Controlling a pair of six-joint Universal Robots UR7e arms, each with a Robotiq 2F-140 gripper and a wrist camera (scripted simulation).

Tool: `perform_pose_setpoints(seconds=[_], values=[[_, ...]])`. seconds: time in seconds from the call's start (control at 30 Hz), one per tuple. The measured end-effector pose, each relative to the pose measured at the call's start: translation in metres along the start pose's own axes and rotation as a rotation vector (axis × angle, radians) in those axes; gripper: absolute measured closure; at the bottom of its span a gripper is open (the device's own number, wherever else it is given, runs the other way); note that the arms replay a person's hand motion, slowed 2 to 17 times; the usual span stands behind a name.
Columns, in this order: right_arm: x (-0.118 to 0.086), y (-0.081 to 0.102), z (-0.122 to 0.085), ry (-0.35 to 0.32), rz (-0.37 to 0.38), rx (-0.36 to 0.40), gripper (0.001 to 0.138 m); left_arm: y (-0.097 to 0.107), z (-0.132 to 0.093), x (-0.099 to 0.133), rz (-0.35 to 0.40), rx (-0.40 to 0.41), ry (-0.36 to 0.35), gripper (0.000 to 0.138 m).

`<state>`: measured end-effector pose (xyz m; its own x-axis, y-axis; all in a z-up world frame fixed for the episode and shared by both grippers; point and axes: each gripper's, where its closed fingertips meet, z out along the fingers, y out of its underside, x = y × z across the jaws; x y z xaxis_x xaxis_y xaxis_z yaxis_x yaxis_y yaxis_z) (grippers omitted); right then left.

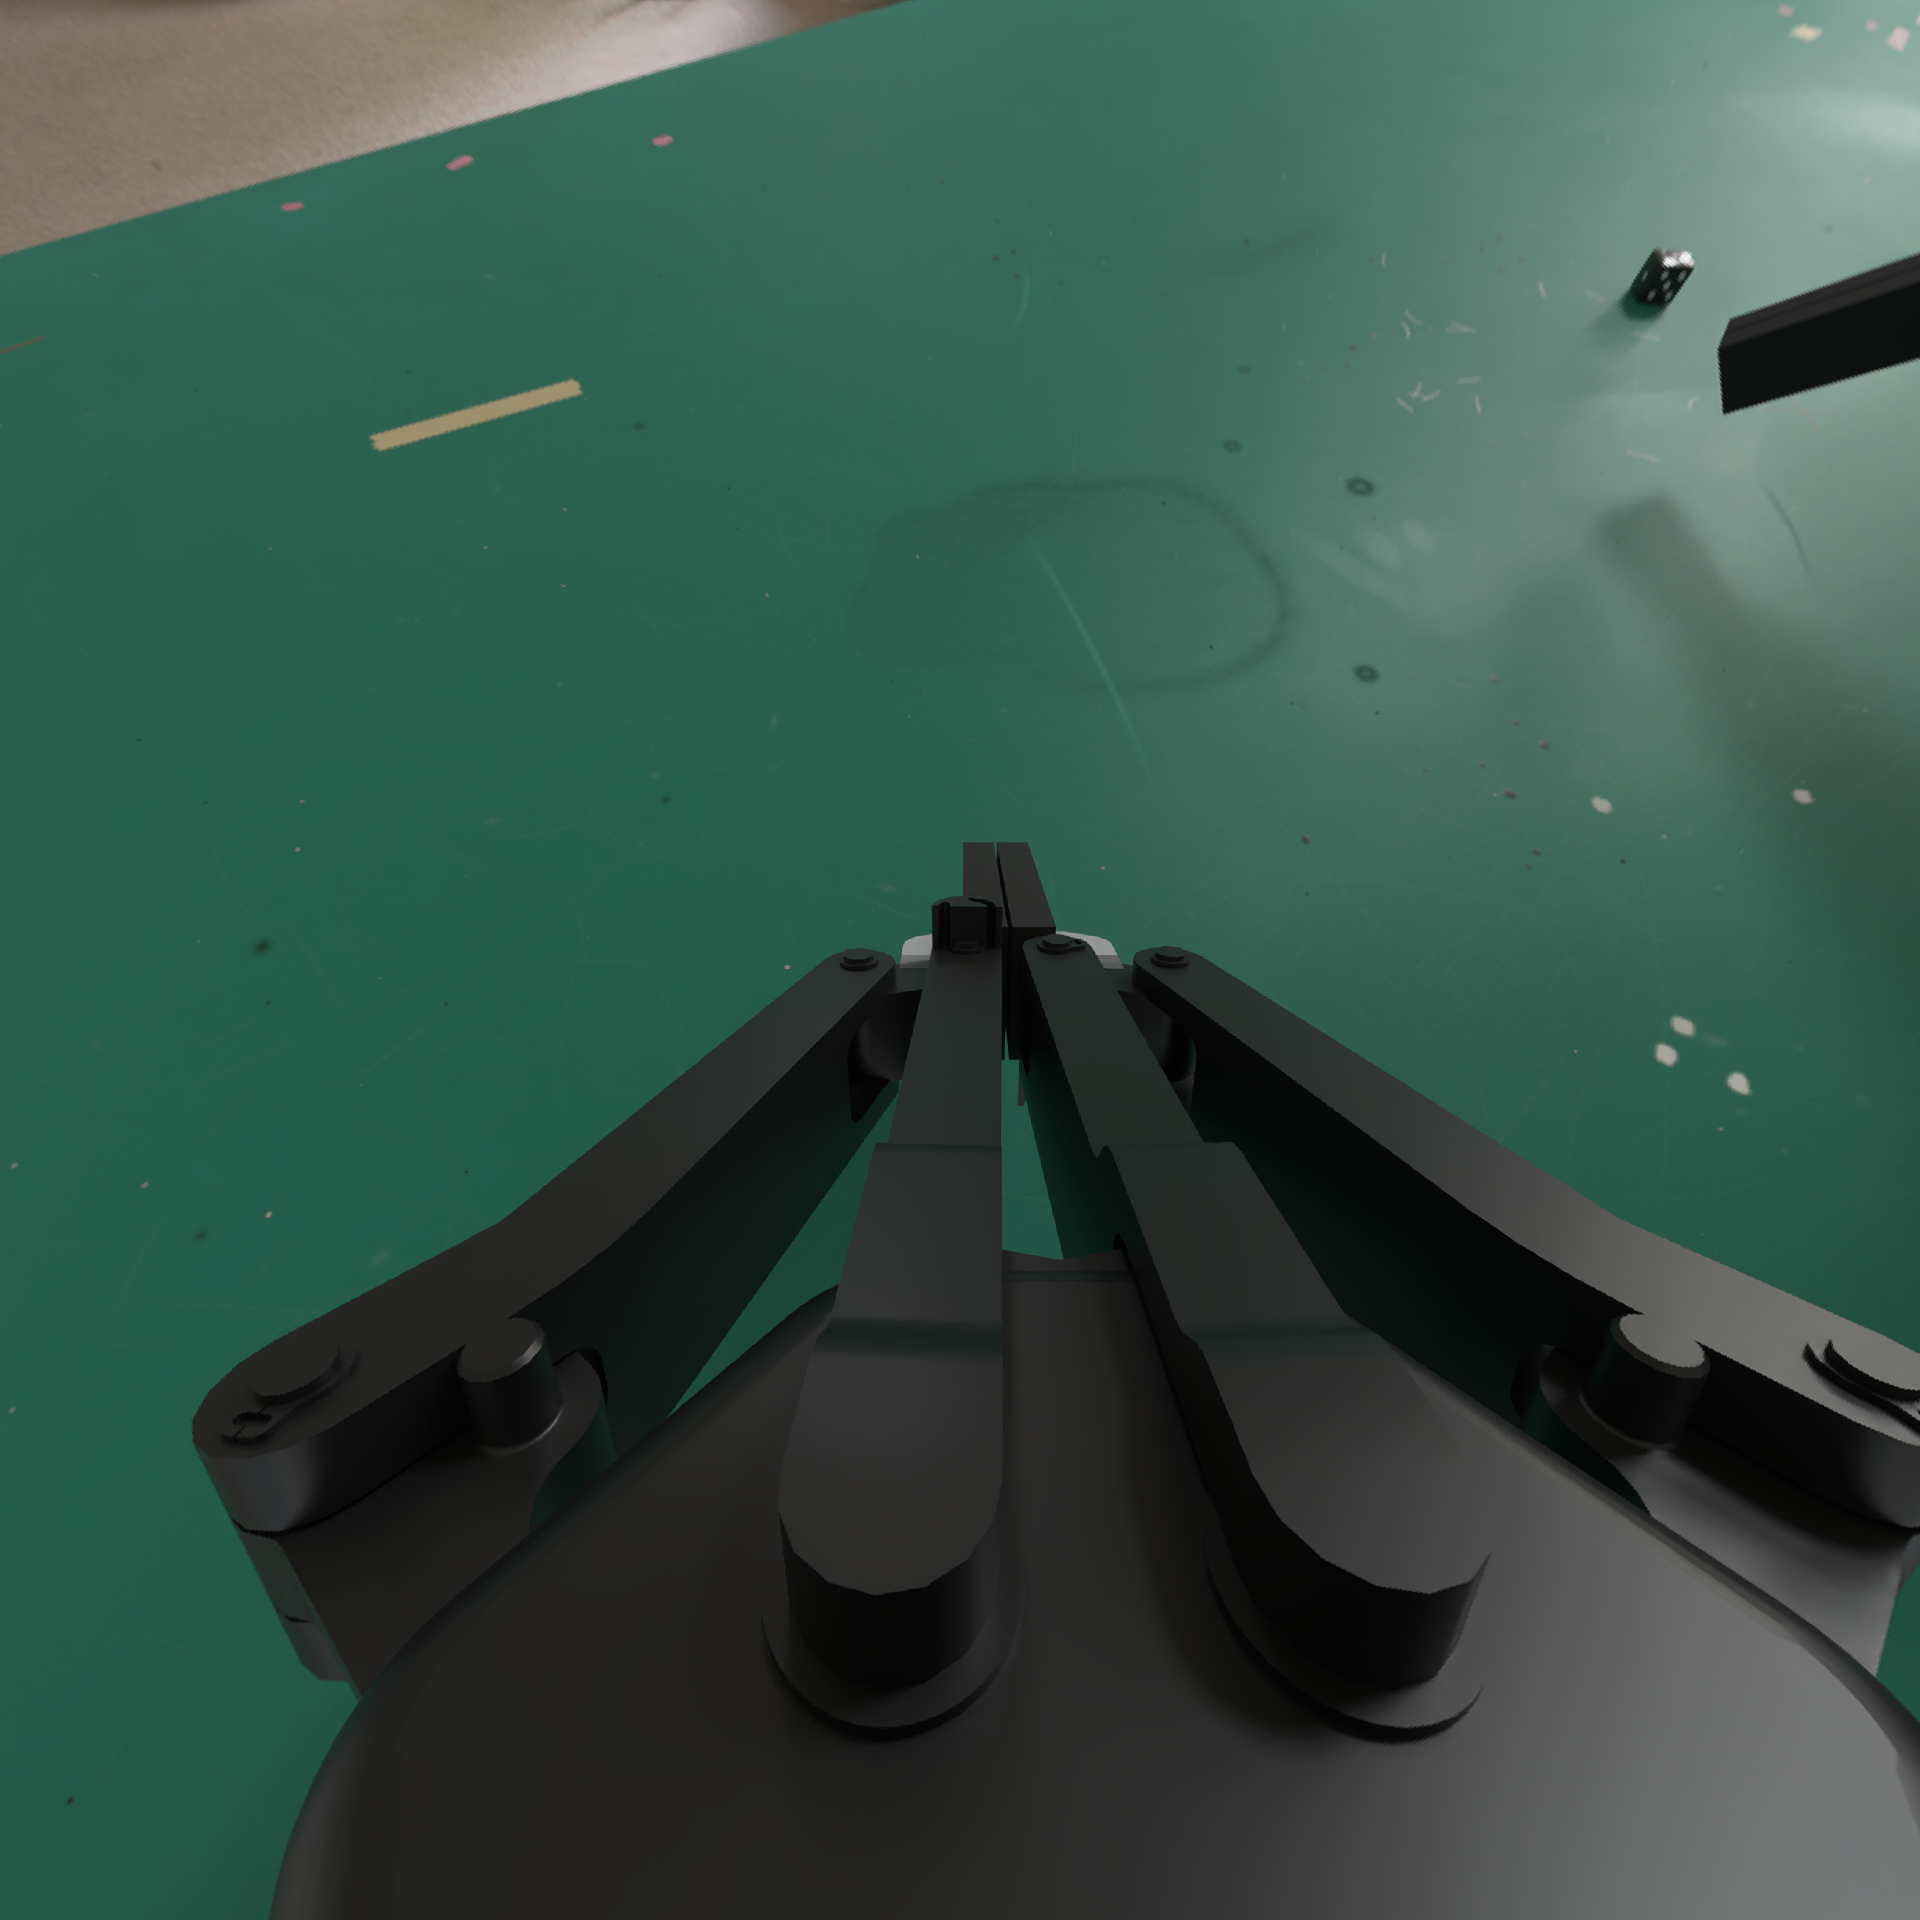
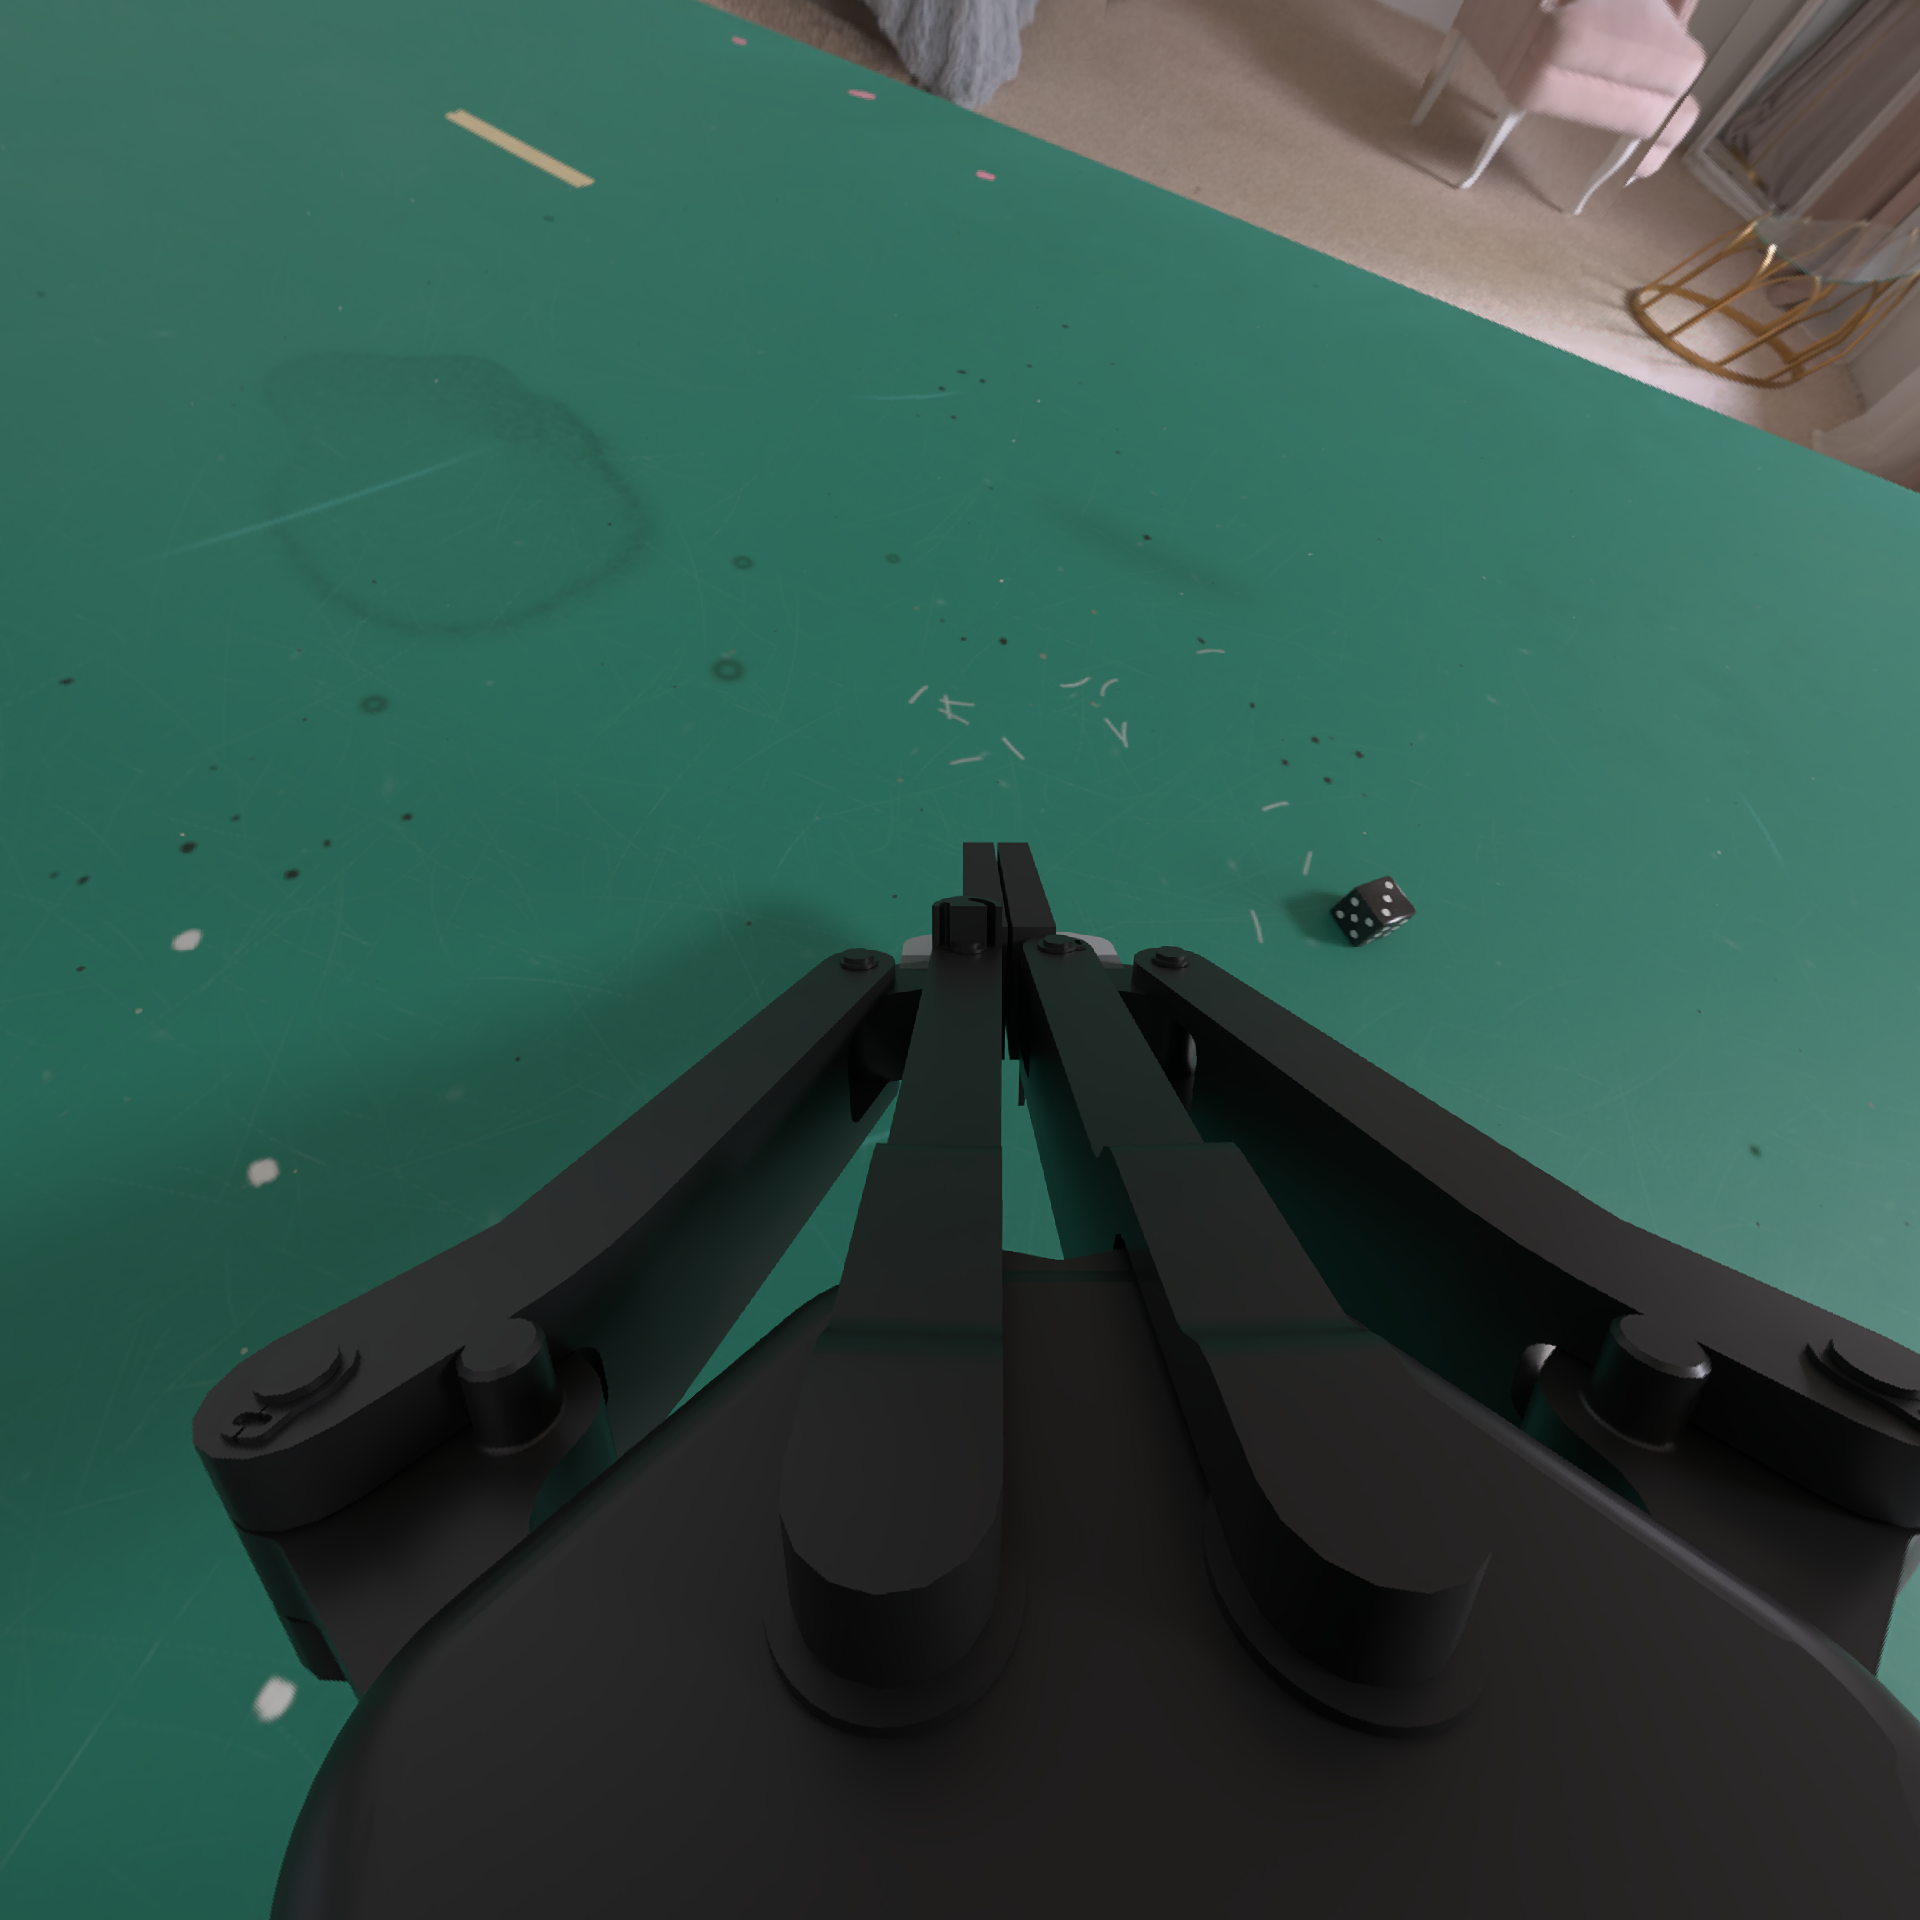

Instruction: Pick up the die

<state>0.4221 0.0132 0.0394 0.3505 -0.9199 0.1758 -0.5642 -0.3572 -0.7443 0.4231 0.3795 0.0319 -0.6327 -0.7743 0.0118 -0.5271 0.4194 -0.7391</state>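
Black with white pips, the die (image 2: 1372,911) sits untouched on the green counter (image 2: 1351,520), near the right tool (image 2: 1006,868), off to its right. Both that tool and the left tool (image 1: 1006,868) are pressed together and empty, so this looks like the approach step. Next, I judge, the right tool must spread and straddle the die.

Home: carpet (image 2: 1299,177), pink chair (image 2: 1590,73)

Worn green table top (image 2: 1351,582) fills most of both views, marked with a faint dark oval ring stain (image 2: 457,494) upper left in the right wrist view and near centre (image 1: 1070,582) in the left wrist view, plus scattered short white scratches (image 2: 1018,717) mid-frame, dark specks and white flecks (image 2: 264,1172) lower left. Thin tan strip of tape (image 2: 520,149) lies flat on the table, top left in right view, left of centre (image 1: 476,415) in left view. Beyond the table edge, upper right of the right view: beige carpet floor (image 2: 1299,177), pale pink chair with white legs (image 2: 1590,73), gold wire-frame stand (image 2: 1756,312).
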Motion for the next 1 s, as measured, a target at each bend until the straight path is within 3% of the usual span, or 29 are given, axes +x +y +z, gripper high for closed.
perform_pose_setpoints(seconds=[0.2,0.47,0.77,1.0], values=[[0.014,0.002,-0.012,-0.001,0.037,0.019,0.132,-0.009,-0.01,-0.005,-0.056,0.062,0.018,0.136],[0.034,0.006,-0.024,0.002,0.049,0.02,0.121,-0.018,-0.015,-0.001,-0.149,0.118,0.089,0.117],[0.06,0.011,-0.018,-0.026,-0.036,-0.046,0.095,-0.025,-0.011,0.015,-0.196,0.127,0.17,0.088],[0.086,0.01,-0.001,-0.071,-0.103,-0.075,0.083,-0.033,-0.008,0.021,-0.159,0.127,0.155,0.07]])
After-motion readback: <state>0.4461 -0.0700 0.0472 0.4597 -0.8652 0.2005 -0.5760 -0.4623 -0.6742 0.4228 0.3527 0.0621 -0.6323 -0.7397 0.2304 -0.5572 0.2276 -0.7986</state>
